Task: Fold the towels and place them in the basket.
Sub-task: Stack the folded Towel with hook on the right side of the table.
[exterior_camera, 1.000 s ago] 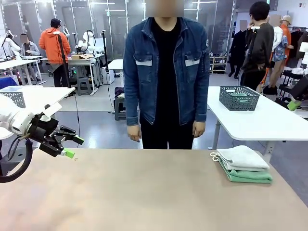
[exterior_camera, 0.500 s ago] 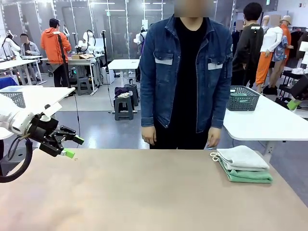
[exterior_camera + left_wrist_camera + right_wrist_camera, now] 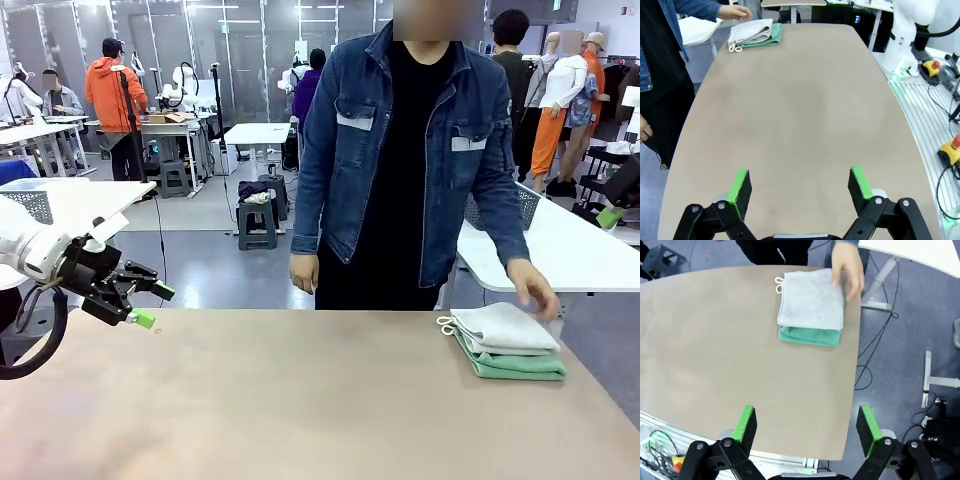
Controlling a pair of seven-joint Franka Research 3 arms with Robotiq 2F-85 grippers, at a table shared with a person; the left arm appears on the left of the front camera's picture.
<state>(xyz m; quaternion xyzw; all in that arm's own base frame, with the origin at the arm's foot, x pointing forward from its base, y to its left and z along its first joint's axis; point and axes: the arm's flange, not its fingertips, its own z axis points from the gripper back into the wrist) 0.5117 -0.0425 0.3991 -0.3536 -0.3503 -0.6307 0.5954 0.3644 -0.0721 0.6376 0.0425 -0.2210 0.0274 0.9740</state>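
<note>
Room: a large workshop hall with white tables behind; in front a wide beige counter (image 3: 300,400) shared with a person in a blue denim jacket (image 3: 410,150).
Left claw (image 3: 148,305): it hangs above the counter's left edge, its green pads wide apart and nothing between them; the left wrist view shows bare counter below the fingers.
Right claw (image 3: 805,427): in the right wrist view its two green pads stand wide apart, empty, above the near edge of the counter.
Towels: a folded off-white terry towel with a white corner loop (image 3: 503,327) lies on top of a folded mint green terry towel (image 3: 515,365), at the far right corner of the counter, well apart from both claws.
Person's hand (image 3: 533,290): it reaches to the far edge of the towel pile; touching or just above, I cannot tell.
Basket: a dark grey lattice basket (image 3: 525,205) stands on the white table behind, partly hidden by the person's arm.
Handling, my judgement: the towels are light, soft and limp, not slippery. A pinch on one edge or corner of the top layer would lift only this layer; a fold may open when raised.
</note>
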